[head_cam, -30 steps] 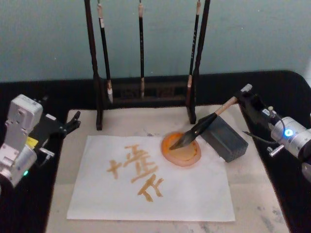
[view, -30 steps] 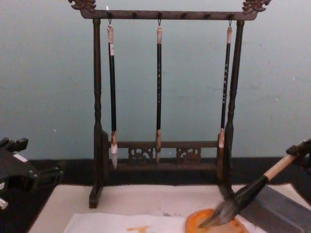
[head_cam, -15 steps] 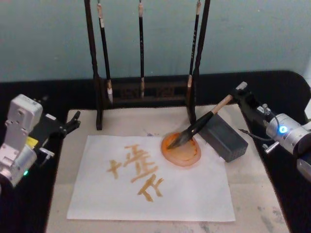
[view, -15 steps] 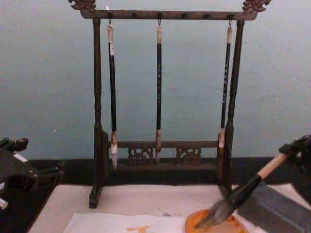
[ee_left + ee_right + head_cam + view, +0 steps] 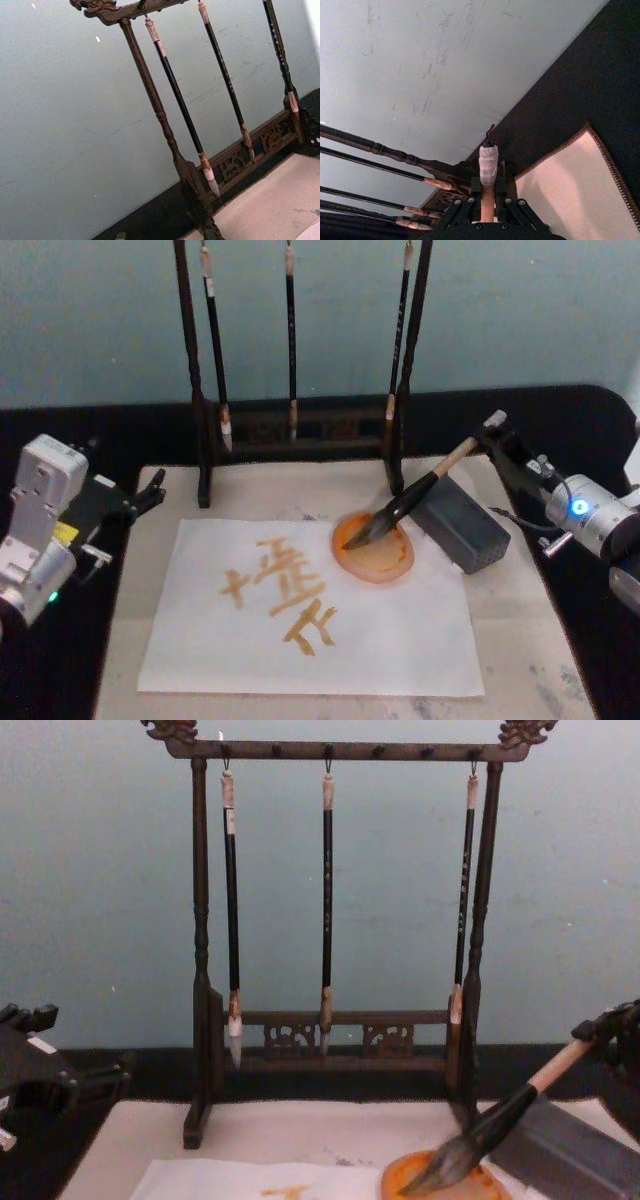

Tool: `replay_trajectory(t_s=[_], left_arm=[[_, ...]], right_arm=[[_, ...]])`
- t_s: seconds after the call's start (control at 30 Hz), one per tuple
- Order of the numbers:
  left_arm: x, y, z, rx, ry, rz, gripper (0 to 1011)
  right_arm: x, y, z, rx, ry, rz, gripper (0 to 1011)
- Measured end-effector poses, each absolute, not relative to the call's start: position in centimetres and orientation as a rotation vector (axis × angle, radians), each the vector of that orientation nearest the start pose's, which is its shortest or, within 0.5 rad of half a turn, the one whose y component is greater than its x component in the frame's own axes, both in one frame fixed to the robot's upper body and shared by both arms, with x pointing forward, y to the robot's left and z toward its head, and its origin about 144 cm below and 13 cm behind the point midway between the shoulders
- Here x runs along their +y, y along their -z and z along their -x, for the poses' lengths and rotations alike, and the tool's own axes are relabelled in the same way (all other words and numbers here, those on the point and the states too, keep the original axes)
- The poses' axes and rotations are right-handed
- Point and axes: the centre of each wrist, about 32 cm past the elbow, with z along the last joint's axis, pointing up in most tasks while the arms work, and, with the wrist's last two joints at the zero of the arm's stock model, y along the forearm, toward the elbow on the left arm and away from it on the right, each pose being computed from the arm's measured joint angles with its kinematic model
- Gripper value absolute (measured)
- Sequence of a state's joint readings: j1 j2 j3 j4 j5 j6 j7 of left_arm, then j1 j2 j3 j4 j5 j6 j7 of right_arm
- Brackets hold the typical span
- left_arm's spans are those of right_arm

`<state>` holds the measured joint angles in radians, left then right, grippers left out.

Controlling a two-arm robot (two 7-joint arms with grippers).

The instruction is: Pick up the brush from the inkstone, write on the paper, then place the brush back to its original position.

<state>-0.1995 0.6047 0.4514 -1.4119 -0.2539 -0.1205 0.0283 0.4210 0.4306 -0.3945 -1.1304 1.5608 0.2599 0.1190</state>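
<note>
The black desk before me carries a large beige mat, dark surface showing on both its sides, and the white paper lies flat on that mat.

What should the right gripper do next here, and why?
Probably open and let go: the right gripper holds the brush by its top end, the bristles already lie in the dish, the shaft crosses the grey box, and the paper carries orange writing. The left gripper sits idle at the left.

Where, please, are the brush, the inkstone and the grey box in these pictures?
brush (image 5: pixel 412 500), head view, black lower handle.
inkstone (image 5: pixel 380 574), head view, near rim.
grey box (image 5: pixel 462 520), head view, top face.
</note>
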Motion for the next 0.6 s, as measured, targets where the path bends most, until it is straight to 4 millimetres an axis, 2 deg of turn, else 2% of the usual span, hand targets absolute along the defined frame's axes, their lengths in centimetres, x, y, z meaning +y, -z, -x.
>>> replay_trajectory(t_s=[0.6], left_arm=[[30.97, -113.98, -48.86, -0.285, -1.248, -0.304, 1010]], right_arm=[[-30.33, -114.81, -55.81, 1.048, 1.113, -0.473, 171]])
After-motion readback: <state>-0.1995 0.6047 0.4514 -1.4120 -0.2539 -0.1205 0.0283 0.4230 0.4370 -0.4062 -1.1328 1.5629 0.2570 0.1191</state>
